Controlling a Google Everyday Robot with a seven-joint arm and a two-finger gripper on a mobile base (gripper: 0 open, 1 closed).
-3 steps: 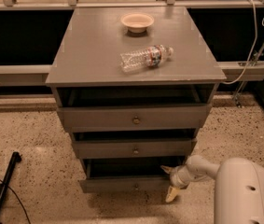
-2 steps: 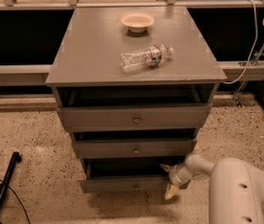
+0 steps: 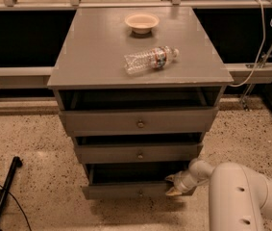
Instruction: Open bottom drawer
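The gripper's fingers have moved closer together since a second ago, the arm's thick white link (image 3: 241, 196) has edged a little leftward, and the gripper (image 3: 170, 185) is staying at the right end of the bottom drawer (image 3: 121, 191). I am seeing its fingers (image 3: 173, 192) standing apart, one tip at the front's upper edge and the other lower against its face; whether they are pressing on the wood I cannot tell. That drawer is sitting lowest in the grey cabinet, pulled out partway, with a dark gap above it and its small round knob (image 3: 141, 193) untouched. Both drawers above are also standing slightly out. On the tabletop (image 3: 87, 57) a clear plastic bottle (image 3: 150, 60) is lying on its side, its red and blue label too small to read, and a pale bowl (image 3: 142, 22) is sitting behind it.
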